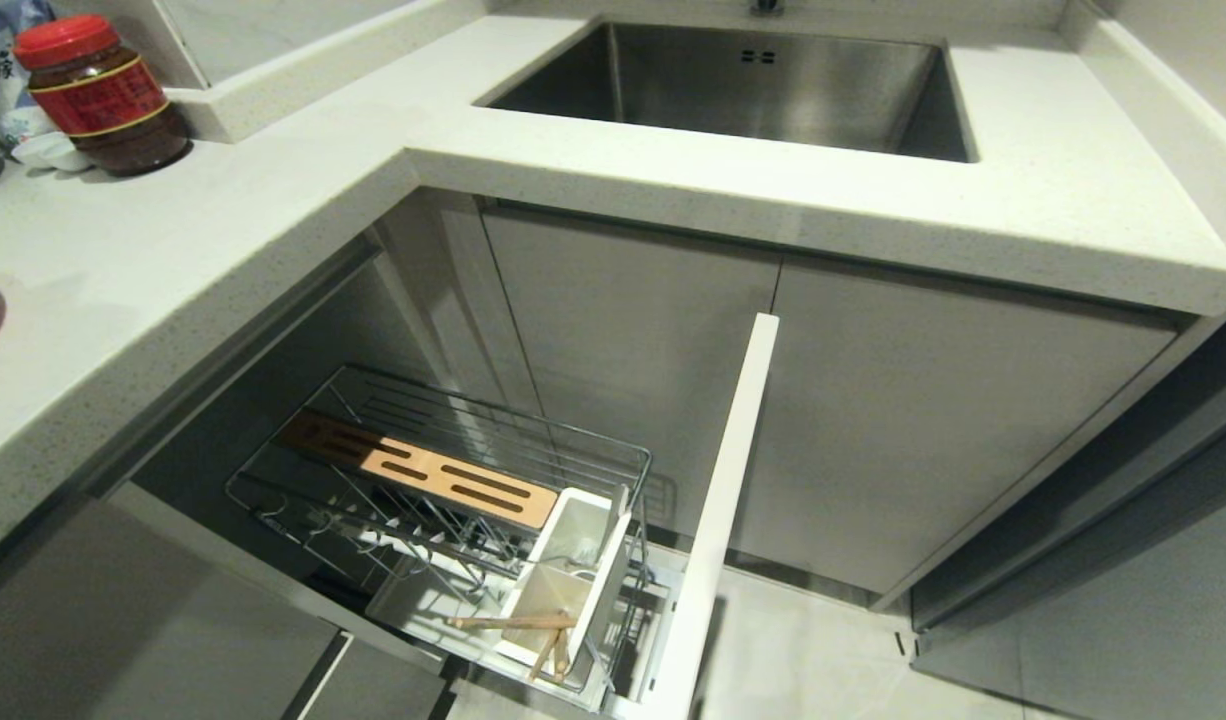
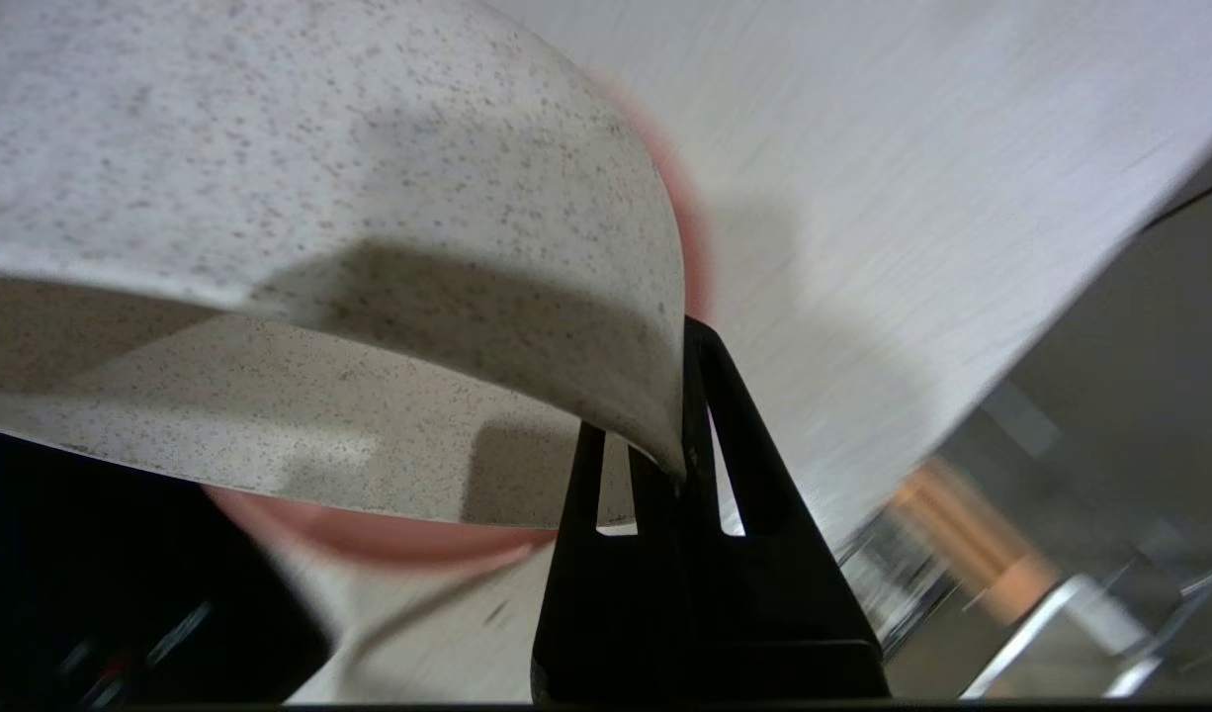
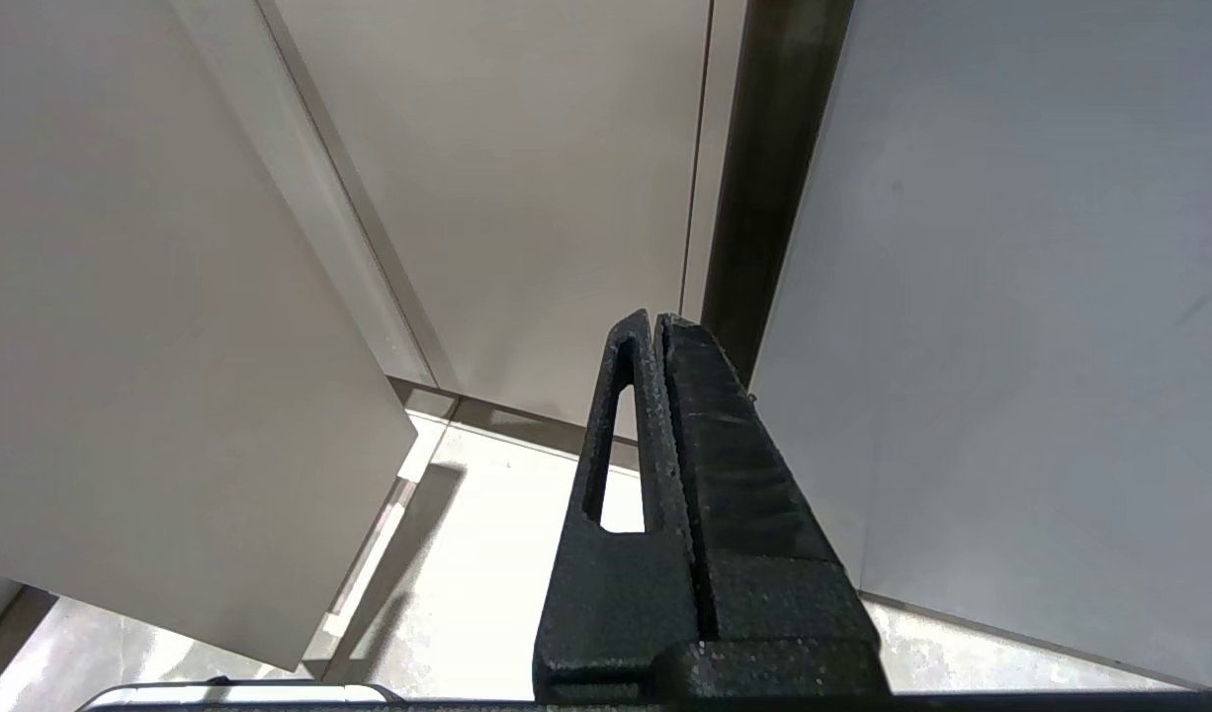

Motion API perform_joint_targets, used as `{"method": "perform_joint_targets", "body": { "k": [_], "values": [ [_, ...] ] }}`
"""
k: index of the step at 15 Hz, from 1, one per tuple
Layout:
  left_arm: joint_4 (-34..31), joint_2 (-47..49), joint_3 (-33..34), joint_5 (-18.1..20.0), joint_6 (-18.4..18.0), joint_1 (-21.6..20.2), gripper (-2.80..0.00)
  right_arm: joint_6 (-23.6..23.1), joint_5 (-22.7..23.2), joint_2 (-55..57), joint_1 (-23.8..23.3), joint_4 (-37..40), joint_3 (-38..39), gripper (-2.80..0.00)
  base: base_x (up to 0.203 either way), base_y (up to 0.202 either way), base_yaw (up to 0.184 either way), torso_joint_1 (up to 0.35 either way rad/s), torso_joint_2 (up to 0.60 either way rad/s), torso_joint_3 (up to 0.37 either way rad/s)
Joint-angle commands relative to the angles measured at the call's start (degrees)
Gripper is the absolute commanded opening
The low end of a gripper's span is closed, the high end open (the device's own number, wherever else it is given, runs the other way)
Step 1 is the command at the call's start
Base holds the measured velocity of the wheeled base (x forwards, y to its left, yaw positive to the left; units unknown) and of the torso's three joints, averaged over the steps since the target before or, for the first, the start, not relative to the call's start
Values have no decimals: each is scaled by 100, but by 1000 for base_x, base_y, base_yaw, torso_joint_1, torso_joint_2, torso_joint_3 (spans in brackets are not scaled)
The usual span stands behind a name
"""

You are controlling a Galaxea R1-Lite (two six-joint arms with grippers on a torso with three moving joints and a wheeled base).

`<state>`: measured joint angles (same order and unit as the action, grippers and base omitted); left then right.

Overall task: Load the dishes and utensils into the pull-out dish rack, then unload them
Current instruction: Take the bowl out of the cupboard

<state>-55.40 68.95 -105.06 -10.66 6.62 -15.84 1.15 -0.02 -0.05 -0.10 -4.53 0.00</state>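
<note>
In the left wrist view my left gripper (image 2: 668, 400) is shut on the rim of the speckled off-white bowl (image 2: 300, 168), which fills most of that view. The pink plate (image 2: 369, 534) shows behind the bowl, over the pale counter. The pull-out dish rack (image 1: 443, 480) stands open below the counter, with its wooden strip (image 1: 418, 468), white utensil cups (image 1: 573, 555) and white front panel (image 1: 725, 500). The wooden chopsticks (image 1: 533, 628) lie in the nearer cup. My right gripper (image 3: 655, 321) is shut and empty, parked before cabinet doors above the floor. Neither arm shows in the head view.
The steel sink (image 1: 743, 85) is set in the white counter (image 1: 173, 250) at the back. A red-lidded jar (image 1: 98, 95) stands at the far left of the counter. Grey cabinet doors (image 1: 923, 420) close off the space to the right of the rack.
</note>
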Motion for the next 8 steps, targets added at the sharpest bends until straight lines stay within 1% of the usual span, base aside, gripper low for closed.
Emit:
{"method": "perform_joint_targets", "body": {
  "k": [1, 3, 5, 8],
  "values": [
    [-1106, 751, -348, -57, -415, -325, -280, 0, 1, 5, 1, -4, 149, -280, 0, 0, 0, 0, 0, 0],
    [-1231, 1118, -361, -114, -554, -375, -280, 0, 2, 5, 1, -4, 149, -280, 0, 0, 0, 0, 0, 0],
    [-1298, 1356, -293, -229, -871, -492, -280, 0, 2, 5, 1, -4, 149, -280, 0, 0, 0, 0, 0, 0],
    [-1280, 1484, -296, -240, -908, -517, -280, 0, -1, 5, 1, -4, 149, -280, 0, 0, 0, 0, 0, 0]
  ]
}}
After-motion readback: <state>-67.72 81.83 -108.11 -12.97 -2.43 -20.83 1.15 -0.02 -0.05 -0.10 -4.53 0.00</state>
